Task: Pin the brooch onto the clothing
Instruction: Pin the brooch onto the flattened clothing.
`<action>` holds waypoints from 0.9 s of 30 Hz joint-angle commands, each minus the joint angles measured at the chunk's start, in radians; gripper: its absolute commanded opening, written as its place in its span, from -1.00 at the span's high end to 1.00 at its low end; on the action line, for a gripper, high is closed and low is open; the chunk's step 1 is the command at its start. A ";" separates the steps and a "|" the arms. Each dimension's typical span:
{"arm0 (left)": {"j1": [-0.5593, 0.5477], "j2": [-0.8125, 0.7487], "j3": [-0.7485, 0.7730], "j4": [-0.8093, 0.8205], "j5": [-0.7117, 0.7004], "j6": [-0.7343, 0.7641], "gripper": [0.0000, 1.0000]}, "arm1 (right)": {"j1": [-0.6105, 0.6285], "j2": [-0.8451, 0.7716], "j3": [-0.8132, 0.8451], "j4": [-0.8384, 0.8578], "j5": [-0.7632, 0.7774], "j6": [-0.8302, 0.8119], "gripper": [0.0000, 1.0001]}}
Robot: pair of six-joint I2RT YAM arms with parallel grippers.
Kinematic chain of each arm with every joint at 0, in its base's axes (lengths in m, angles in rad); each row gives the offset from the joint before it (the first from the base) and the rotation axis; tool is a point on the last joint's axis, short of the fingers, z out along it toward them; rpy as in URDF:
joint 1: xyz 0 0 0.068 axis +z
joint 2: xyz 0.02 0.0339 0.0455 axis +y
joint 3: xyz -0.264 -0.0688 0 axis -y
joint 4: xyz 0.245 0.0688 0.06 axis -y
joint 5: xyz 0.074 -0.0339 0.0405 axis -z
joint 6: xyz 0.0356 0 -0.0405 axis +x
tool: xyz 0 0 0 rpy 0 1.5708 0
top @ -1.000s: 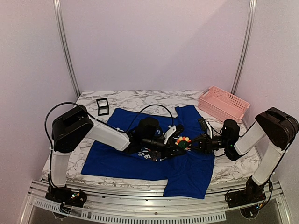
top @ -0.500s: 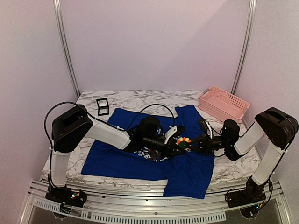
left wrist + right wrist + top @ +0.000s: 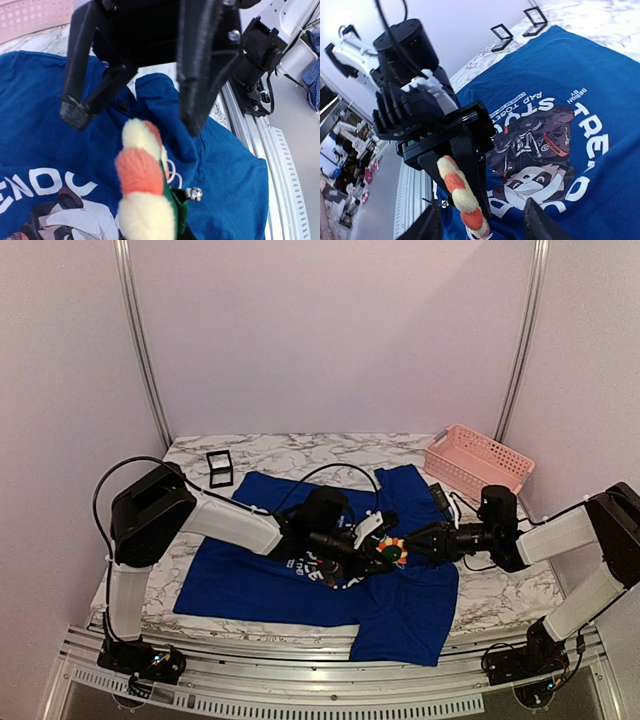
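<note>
Swinging its elbow out to the right edge within the last second, the right arm opens its right gripper [image 3: 134,116], facing the brooch [image 3: 142,190], which the left gripper [image 3: 384,554] pinches edge-on. Fuzzy pale-yellow and coral-orange petals, a green backing and a small silvery pin fitting show on the brooch, held over the chest of the royal blue T-shirt [image 3: 240,580], just beside its panda graphic [image 3: 535,175]. Around the shirt lie a marble-patterned table [image 3: 300,448], a small black square box [image 3: 220,468] and a pink basket [image 3: 478,460].
</note>
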 commanded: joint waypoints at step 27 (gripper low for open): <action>0.006 -0.019 0.020 -0.047 -0.076 -0.013 1.00 | 0.156 -0.081 0.035 -0.242 0.329 -0.020 -0.46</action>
